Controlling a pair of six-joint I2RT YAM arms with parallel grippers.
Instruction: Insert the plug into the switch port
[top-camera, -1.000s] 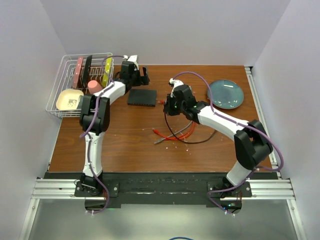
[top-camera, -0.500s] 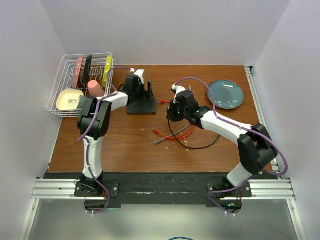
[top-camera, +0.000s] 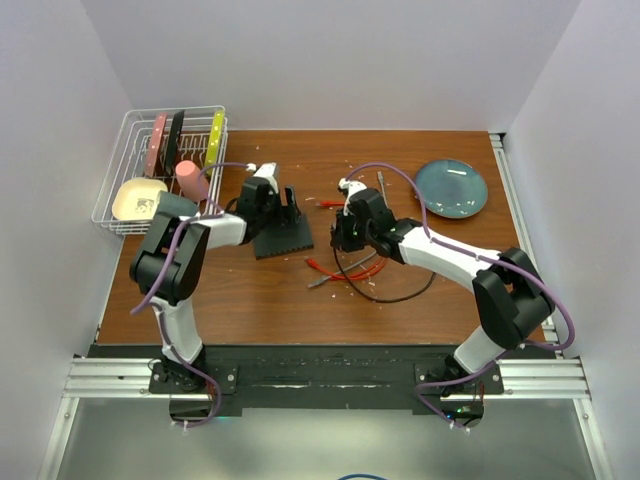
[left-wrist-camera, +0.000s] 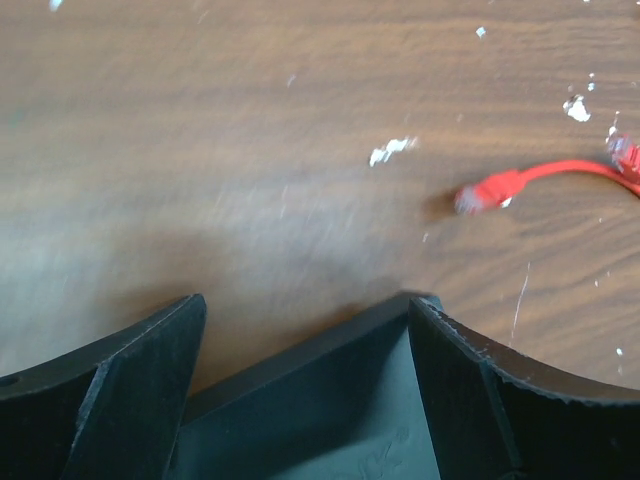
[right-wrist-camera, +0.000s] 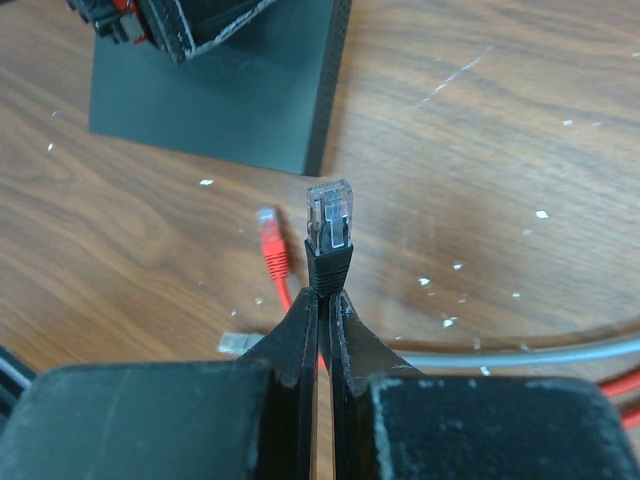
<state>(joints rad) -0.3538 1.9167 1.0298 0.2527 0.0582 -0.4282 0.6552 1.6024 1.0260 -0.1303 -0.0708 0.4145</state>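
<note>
A scuffed brown wooden table (top-camera: 250, 290) stands between pale walls. On it lies the flat black rectangular box (right-wrist-camera: 230, 100). The left gripper (left-wrist-camera: 305, 340) straddles one corner of it with fingers spread wide, probably to steady it; whether they press its sides I cannot tell. The right gripper (right-wrist-camera: 325, 300) is pinched tight on the black boot of the clear plastic plug (right-wrist-camera: 329, 222), holding it just off the box's edge and aimed there. The switch port itself cannot be made out.

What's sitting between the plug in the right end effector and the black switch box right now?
Right wrist view: only bare table between plug and switch box; a red connector lies aside.
</note>
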